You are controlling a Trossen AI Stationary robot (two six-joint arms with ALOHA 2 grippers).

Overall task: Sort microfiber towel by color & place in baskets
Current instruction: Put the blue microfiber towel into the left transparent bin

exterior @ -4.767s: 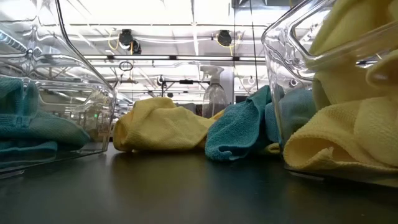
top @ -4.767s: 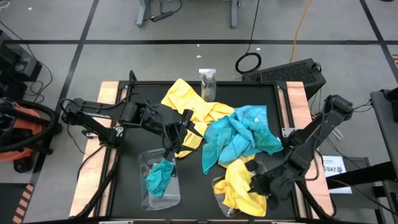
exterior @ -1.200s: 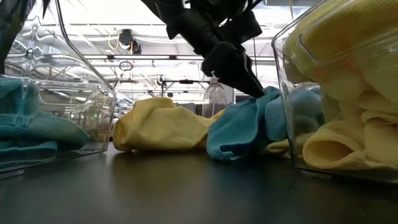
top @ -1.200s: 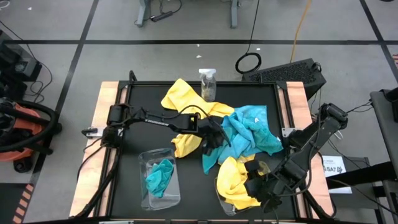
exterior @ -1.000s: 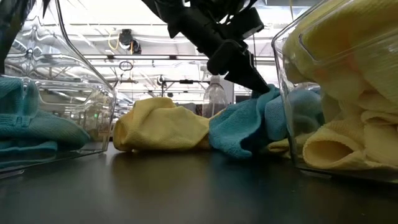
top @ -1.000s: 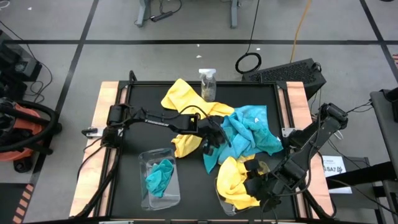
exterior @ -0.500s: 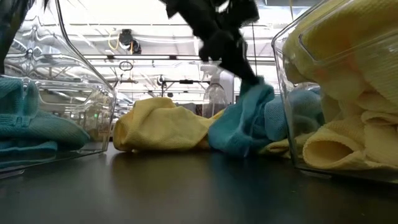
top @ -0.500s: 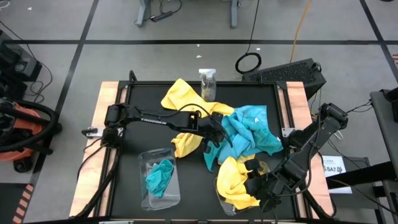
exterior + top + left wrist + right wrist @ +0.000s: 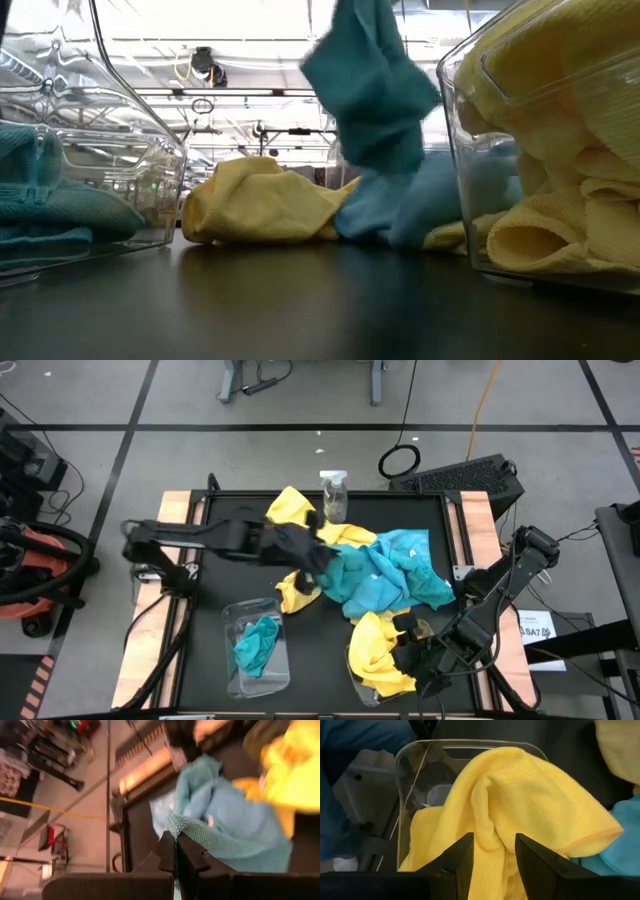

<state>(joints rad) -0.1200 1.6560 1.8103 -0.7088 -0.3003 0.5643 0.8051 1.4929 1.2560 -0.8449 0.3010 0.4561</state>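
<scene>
My left gripper [image 9: 318, 560] is raised over the table's middle, shut on a turquoise towel [image 9: 370, 90]. More turquoise towels [image 9: 400, 570] and yellow ones [image 9: 293, 510] lie heaped on the black mat. The left basket [image 9: 236, 622] holds a turquoise towel [image 9: 258, 642]. The right basket [image 9: 470, 744] holds yellow towels [image 9: 372, 650]. My right gripper [image 9: 492, 855] hovers over that basket. Its fingers stand apart on either side of a fold of a yellow towel [image 9: 520, 800] that drapes over the rim. My left gripper pinches a folded edge [image 9: 186, 827] of the turquoise towel between its two shut fingertips [image 9: 168, 845]. The fingers come from the table's left, slanting down. The towel hangs slack below them, and its lower end [image 9: 400, 215] lies on the heap. Whether my right gripper touches the yellow fold, I cannot tell.
A small clear spray bottle [image 9: 334, 492] stands at the mat's far edge behind the heap. A yellow towel [image 9: 260, 205] lies between the two baskets. Wooden rails [image 9: 170, 510] run along both sides of the mat.
My left gripper has taken hold of the turquoise towel on the heap, then risen and drawn back toward the table's left and far side. The gripped end is lifted high while the lower end stays on the heap.
</scene>
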